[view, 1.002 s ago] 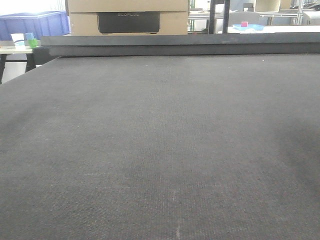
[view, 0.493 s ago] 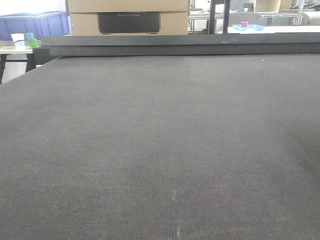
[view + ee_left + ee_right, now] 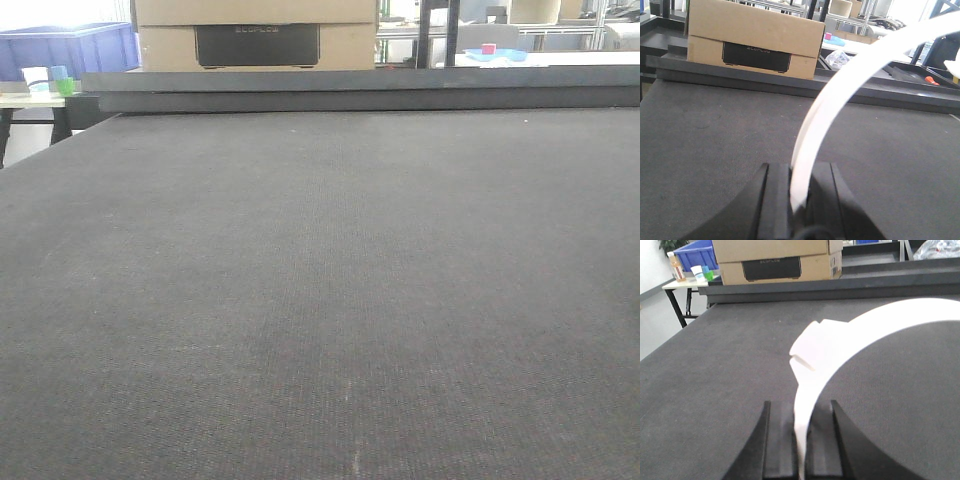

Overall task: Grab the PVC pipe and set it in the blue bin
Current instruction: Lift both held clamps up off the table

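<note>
**Both claws empty, front view static, no drop yet**

Front view is the same as a second ago: bare dark worktop, no arm or part in it, so probably no progress toward the bin in that time. Right claw is empty, with a white curved zip tie with a small lug fixed to it, held up above the worktop. Left claw is empty, with a thin white strap fixed to it that arcs up and to the right. Its far end is out of frame. Counts: 2 claws, 0 pipe pieces, 2 straps, 1 cardboard box, 1 blue bin. The bin sits far back on the left, beyond the worktop edge. Grab, carry and release are still to do.
</note>
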